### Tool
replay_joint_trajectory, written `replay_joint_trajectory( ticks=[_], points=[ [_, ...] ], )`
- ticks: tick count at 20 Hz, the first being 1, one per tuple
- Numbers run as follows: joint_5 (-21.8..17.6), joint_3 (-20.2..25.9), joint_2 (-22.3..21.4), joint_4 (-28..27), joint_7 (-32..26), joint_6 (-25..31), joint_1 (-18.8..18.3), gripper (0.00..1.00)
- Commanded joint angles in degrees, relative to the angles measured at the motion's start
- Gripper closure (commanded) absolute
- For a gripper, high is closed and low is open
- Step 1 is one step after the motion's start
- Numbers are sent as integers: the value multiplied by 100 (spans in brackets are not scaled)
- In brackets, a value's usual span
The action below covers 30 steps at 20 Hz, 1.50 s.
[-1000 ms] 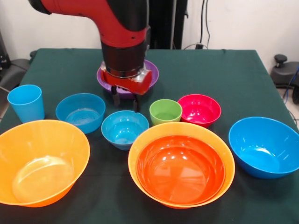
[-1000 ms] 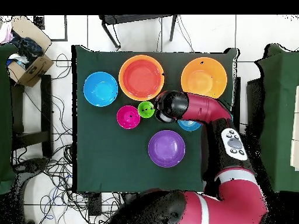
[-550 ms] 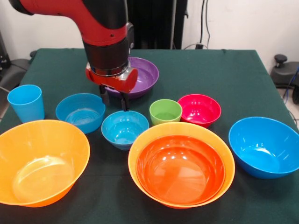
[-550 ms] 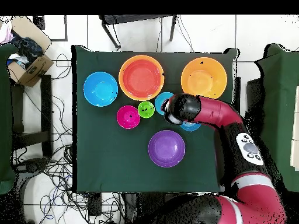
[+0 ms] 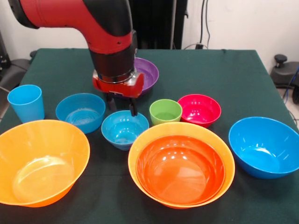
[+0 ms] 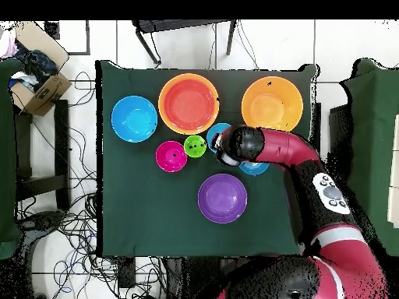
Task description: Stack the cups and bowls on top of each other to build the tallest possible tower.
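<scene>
Green cloth table (image 5: 219,74) stands over cable-strewn floor (image 6: 78,210).

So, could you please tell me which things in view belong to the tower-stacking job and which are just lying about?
Job:
- gripper, open
- light blue cup
- lime green cup
- small blue bowl under the gripper
- two more blue bowls
- purple bowl
- pink-red bowl
- red-orange bowl nested in an orange bowl
- second orange bowl

Lying about:
- cardboard box
- floor cables

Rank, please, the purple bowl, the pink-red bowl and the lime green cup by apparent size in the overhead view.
1. purple bowl
2. pink-red bowl
3. lime green cup
The view looks straight down, so nearness hardly skews this.
</scene>
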Motion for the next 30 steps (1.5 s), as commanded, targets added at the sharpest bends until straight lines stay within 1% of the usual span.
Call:
replay_joint_trajectory(
  ticks=[1,11,17,23,30],
  points=[
    [-665,785,327,162,-1718,-221,-51,0],
    [-831,1000,177,137,-1521,100,-125,0],
    [-831,958,-225,349,-1176,217,-48,0],
    [-831,943,-357,526,-1025,140,-30,0],
    [-870,896,-390,558,-954,65,-18,0]
  ],
)
